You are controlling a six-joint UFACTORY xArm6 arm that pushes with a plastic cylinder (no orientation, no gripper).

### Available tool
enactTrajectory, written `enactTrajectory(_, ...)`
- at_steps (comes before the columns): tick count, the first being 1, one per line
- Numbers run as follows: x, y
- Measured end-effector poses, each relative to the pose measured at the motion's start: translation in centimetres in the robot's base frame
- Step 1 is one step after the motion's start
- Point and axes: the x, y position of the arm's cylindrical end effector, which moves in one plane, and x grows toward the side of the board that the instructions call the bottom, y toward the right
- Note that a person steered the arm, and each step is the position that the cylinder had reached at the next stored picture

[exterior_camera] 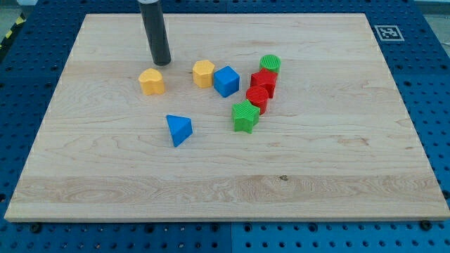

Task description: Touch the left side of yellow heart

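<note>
Near the counter's (84,183) top-left, my tip (161,62) sits just behind the yellow heart (152,81), apart; no hand fitted, nothing grasped.

You're looking at a robotics lab bench | wooden board (225,176) on blue perforated table (429,42) | fiducial marker (386,31), board's top-right corner

You have eight blocks on the board: two yellow (152,81) (204,73), two blue (226,81) (178,129), two green (270,65) (245,116), two red (264,80) (258,98) — eight in total.
</note>
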Motion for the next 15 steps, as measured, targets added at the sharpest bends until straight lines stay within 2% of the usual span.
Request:
enactTrajectory(11, -3.0, -1.5)
enactTrajectory(12, -2.7, -1.6)
enactTrajectory(13, 0.8, -3.6)
enactTrajectory(15, 4.0, -3.5)
